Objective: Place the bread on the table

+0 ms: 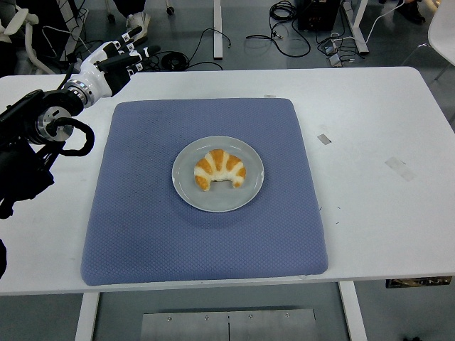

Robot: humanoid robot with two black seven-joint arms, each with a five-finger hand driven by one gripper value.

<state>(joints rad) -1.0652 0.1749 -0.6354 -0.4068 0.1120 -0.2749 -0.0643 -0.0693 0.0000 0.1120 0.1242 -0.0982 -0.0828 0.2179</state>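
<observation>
Cables trail across the grey floor (242,35) behind the white table (370,142). On its blue quilted mat (142,213), a round grey plate (245,195) holds the golden curved croissant (220,168), lying left-right, tips toward the near edge. The black-and-white left hand (114,60) hovers spread, empty.

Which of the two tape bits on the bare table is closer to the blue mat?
The smaller tape bit, just off the mat's right edge. The other tape bit lies farther right.
</observation>
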